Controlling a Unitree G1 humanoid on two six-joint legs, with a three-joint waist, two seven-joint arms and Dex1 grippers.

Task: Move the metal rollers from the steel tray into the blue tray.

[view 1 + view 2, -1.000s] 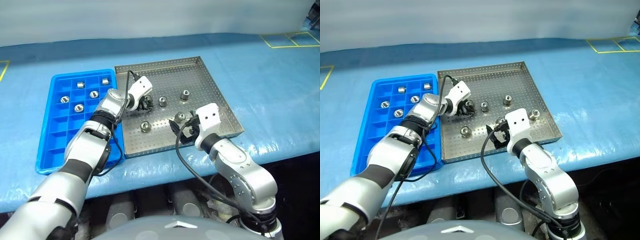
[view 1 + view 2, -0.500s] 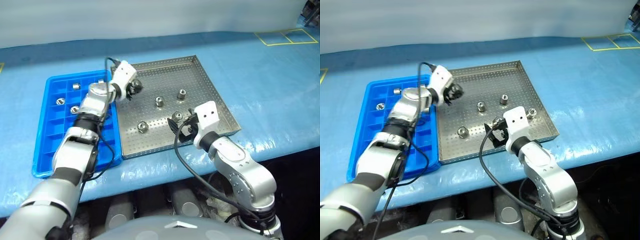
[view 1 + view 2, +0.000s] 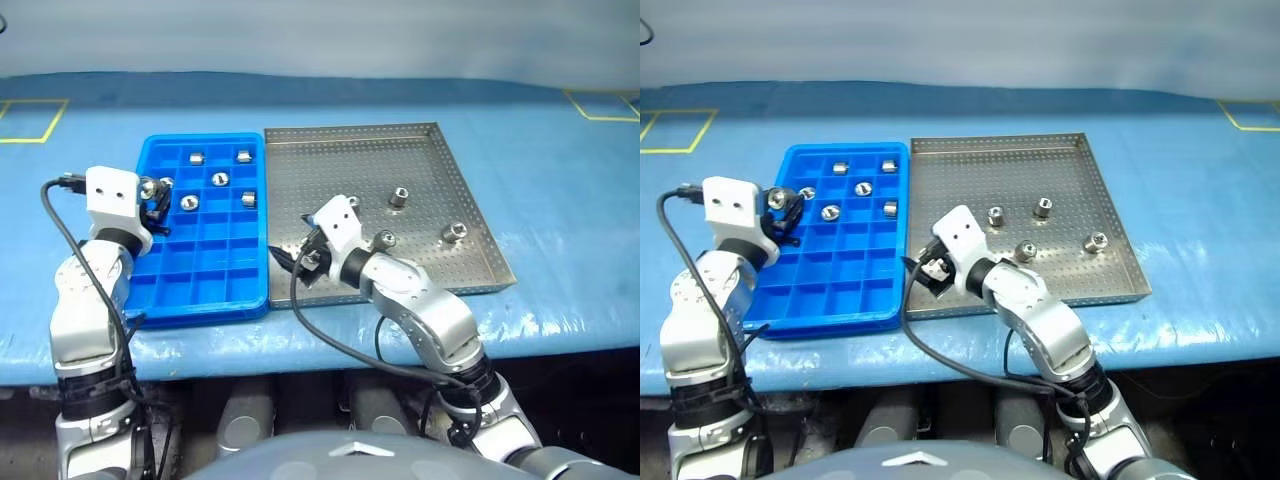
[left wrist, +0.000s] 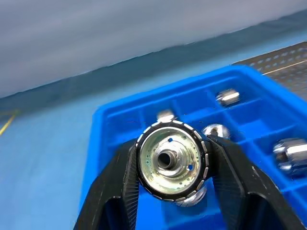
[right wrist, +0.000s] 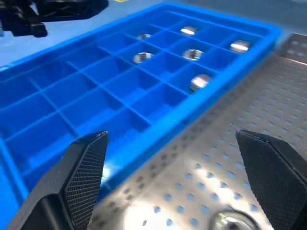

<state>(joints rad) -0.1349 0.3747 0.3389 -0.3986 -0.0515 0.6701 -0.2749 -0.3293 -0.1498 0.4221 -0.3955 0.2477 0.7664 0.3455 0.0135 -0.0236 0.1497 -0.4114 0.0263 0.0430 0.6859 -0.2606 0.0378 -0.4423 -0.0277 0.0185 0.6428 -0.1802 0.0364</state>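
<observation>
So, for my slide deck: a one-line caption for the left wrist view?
Left pincer shut on a metal roller, above the blue tray.

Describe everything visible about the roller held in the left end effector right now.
The small shiny silver metal roller is a short cylinder with a hollow centre and a knurled dark rim, its open face turned to the wrist camera. It is clamped between the two black fingers of the left end effector, lifted over the left edge of the bright blue plastic compartment tray, above its cells, touching only the fingers.
</observation>
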